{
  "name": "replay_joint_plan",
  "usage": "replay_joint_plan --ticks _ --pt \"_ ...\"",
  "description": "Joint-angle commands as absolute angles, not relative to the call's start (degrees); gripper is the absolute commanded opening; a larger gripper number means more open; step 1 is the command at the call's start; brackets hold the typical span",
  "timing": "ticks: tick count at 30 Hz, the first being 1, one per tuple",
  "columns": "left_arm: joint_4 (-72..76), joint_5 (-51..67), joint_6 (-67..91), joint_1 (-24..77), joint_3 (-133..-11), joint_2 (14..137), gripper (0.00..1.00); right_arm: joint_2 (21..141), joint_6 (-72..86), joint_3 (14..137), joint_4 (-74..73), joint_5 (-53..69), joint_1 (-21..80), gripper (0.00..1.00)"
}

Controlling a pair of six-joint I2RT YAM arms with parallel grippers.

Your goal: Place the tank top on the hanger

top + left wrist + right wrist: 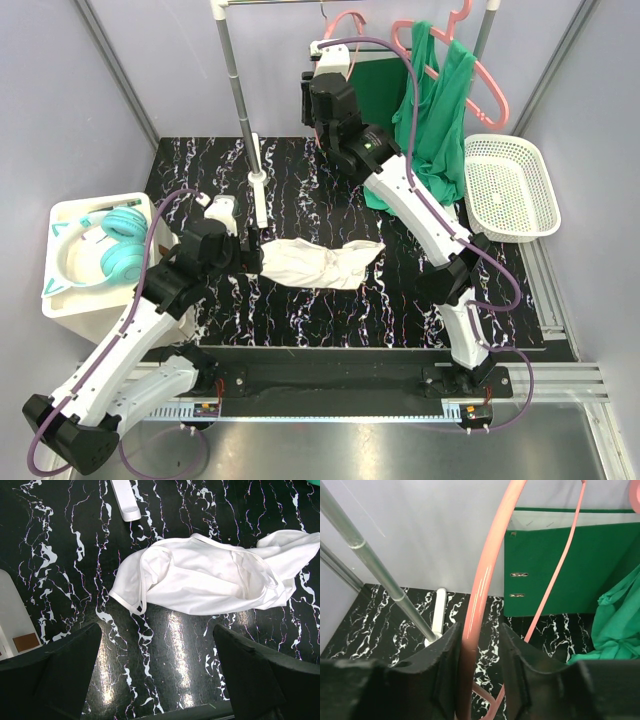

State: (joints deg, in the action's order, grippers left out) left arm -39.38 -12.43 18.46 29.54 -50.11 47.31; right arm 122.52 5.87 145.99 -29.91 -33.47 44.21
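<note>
Table (330,310) – black marbled top. White tank top (322,262) lay crumpled at centre, within both arms' reach, not yet on hanger.
Rack (237,80) at back – hanger (481,580) hung there, hence right arm raised.
Right gripper (480,632): jaws partway apart, straddling hanger's pink arm, sliver of gap on one side; firm hold or not, could not tell.
Left gripper (157,630): spread wide, empty, hovering just short of tank top's strap end, likely poised for pickup.
</note>
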Motion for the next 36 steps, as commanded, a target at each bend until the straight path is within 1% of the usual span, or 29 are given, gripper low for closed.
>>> replay_joint_plan --ticks 1,2,5,6,8,9,11,21,27,30,33,34,36 --pt "-37.7 -11.95 18.11 29.18 -50.01 46.5 0.99 119.36 4.13 146.78 -31.81 -35.25 44.38 0.37" --pt "-37.71 -11.95 18.02 29.27 -50.01 46.49 0.99 119.27 4.13 146.95 -32.16 -35.16 44.38 0.33" --pt "-37.71 -11.87 18.19 29.18 -50.01 46.32 0.99 118.13 4.04 146.95 -33.13 -34.28 44.38 0.24" --pt "-37.71 -11.78 18.19 29.27 -50.01 46.32 0.99 117.43 3.87 146.78 -33.22 -34.1 44.38 0.19" --pt "-37.62 -11.6 18.19 29.18 -50.01 46.49 0.99 116.64 3.34 146.69 -33.22 -33.49 44.3 0.13" --pt "-37.62 -11.51 18.19 29.18 -50.01 46.49 0.99 116.28 2.64 146.95 -33.31 -33.14 44.38 0.06" --pt "-37.71 -11.43 18.11 29.09 -50.01 46.67 0.99 116.1 2.03 147.56 -33.14 -32.17 44.38 0.01" --pt "-37.71 -11.43 18.19 28.92 -50.01 46.41 0.99 117.6 -4.3 154.77 -32.7 -30.5 44.3 0.0" --pt "-37.62 -11.69 18.19 28.92 -49.92 46.49 0.99 116.11 -5.01 154.25 -32.17 -29.71 44.38 0.0" --pt "-37.71 -12.39 18.11 28.83 -49.75 46.67 0.99 113.04 -3.87 149.25 -32.17 -27.78 44.38 0.0" --pt "-37.71 -13.8 18.02 28.92 -49.31 47.02 0.99 108.21 -2.38 141.35 -31.29 -24.1 44.38 0.0" --pt "-37.79 -13.97 18.02 28.92 -49.31 47.2 0.99 105.41 -2.11 137.06 -30.85 -23.04 44.47 0.0" --pt "-37.79 -14.24 17.93 28.83 -49.39 47.72 0.99 102.58 -2.02 132.12 -27.79 -20.49 44.47 0.0"
